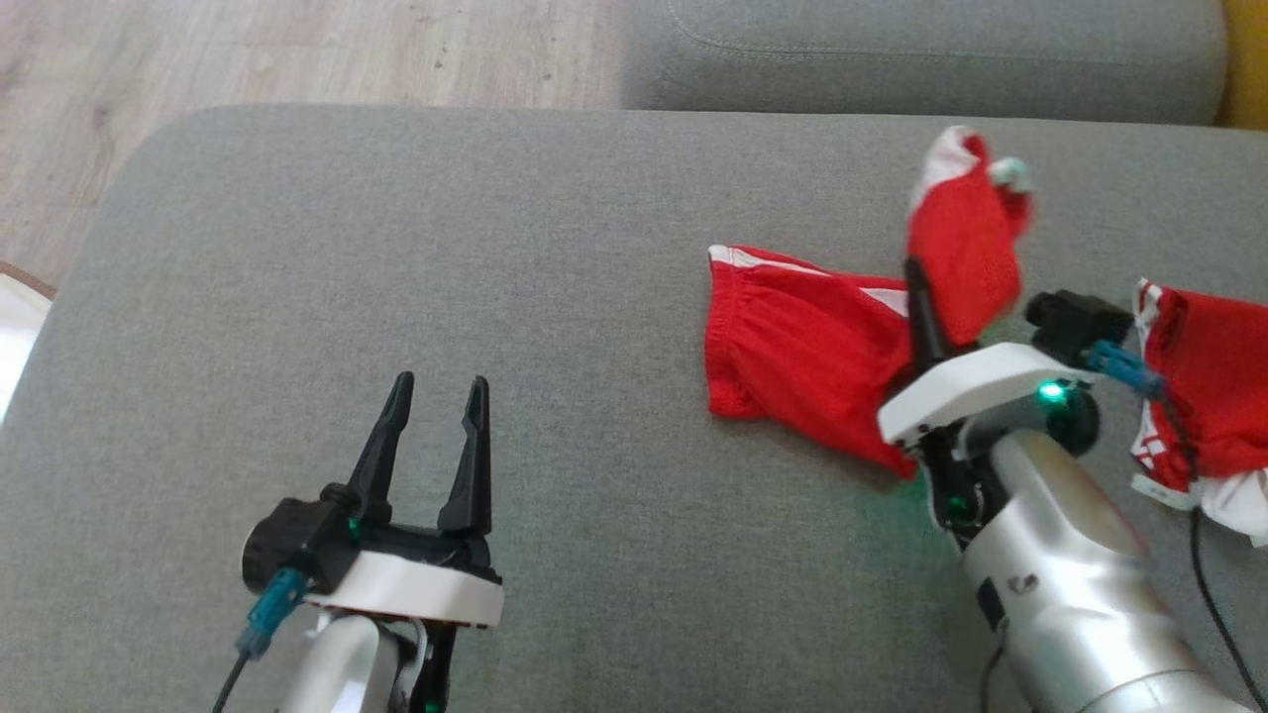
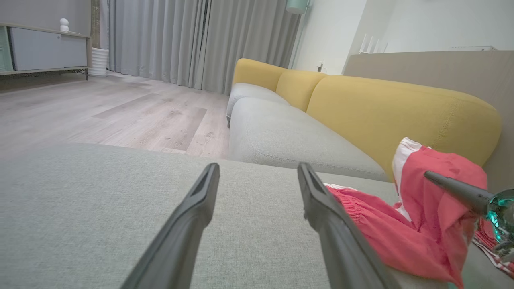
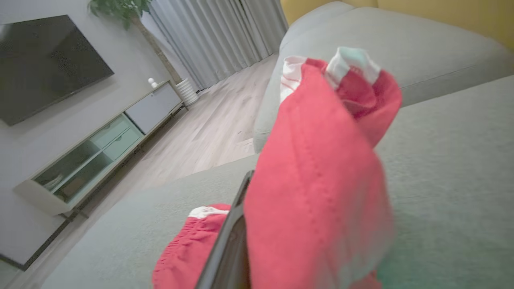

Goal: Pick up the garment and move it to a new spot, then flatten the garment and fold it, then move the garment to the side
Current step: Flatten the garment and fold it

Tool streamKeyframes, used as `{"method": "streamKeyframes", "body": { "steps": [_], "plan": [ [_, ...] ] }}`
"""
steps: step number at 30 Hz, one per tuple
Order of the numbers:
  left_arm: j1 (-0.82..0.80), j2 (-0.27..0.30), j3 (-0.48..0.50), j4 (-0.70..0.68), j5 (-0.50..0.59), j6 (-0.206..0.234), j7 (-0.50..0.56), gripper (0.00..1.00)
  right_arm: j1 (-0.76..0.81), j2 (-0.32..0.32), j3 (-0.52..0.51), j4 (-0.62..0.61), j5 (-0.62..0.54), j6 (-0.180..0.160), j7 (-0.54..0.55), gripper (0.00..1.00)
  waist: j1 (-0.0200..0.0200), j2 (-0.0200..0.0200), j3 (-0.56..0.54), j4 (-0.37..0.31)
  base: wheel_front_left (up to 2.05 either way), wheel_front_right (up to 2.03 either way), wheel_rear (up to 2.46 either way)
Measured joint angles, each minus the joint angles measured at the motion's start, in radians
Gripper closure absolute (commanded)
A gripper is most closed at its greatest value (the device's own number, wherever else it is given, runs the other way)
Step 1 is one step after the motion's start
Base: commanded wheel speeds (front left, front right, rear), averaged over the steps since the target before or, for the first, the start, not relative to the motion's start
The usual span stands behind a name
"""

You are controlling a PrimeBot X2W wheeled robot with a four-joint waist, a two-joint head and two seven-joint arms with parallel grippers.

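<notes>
1. Standing by the wall across the wooden floor (image 1: 248, 50), a low cabinet (image 3: 100, 148) has see-through compartments with small things inside, too blurred to name. Just beside it a white ribbed pot (image 3: 186, 90) holds the trunk of a leafy plant (image 3: 116, 8).
2. The left pincer (image 1: 441, 386) hovers over the near left part of the grey seat cushion (image 1: 495, 248). Its two dark fingers are spread wide with nothing between them, and it is well apart from the cloth.
3. The red garment (image 1: 802, 342) lies on the right half of the cushion. Its gathered, white-trimmed waistband is flat on the fabric and points toward the cushion's middle.
4. The right pincer (image 1: 919, 282) is clamped tight on the garment's right end and holds that part up off the cushion, so the cloth drapes over one finger while the rest trails down to the flat part.
5. A small pale tag (image 1: 1010, 175) sits at the top of the raised fold; any writing on it is too blurred to read.
6. A second garment (image 1: 1204, 386), red with white trim, lies crumpled at the cushion's right edge, apart from the first.
7. A sofa (image 2: 393, 112) with a grey seat and a yellow back stands past the cushion's far edge.
</notes>
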Motion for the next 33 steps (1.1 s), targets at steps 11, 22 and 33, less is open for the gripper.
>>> {"method": "streamKeyframes", "body": {
  "steps": [11,22,33],
  "plan": [
    [0.000,0.000,0.001,0.000,-0.002,0.000,0.000,0.00,0.002,0.000,0.230,-0.001,0.049,0.000,0.000,1.00,0.0000,0.0000,0.004,0.032,0.00,0.00,0.00],
    [0.000,0.000,0.001,0.007,-0.004,0.002,0.000,0.00,0.002,-0.001,0.507,0.028,0.062,0.000,0.010,0.00,0.0000,0.0000,0.001,0.048,0.00,0.00,0.00],
    [0.000,0.000,0.012,0.007,-0.012,0.003,0.000,0.00,0.002,-0.001,0.664,-0.022,0.088,0.000,0.051,0.00,-0.0001,0.0000,-0.006,0.021,0.00,0.00,0.00]
  ]
}}
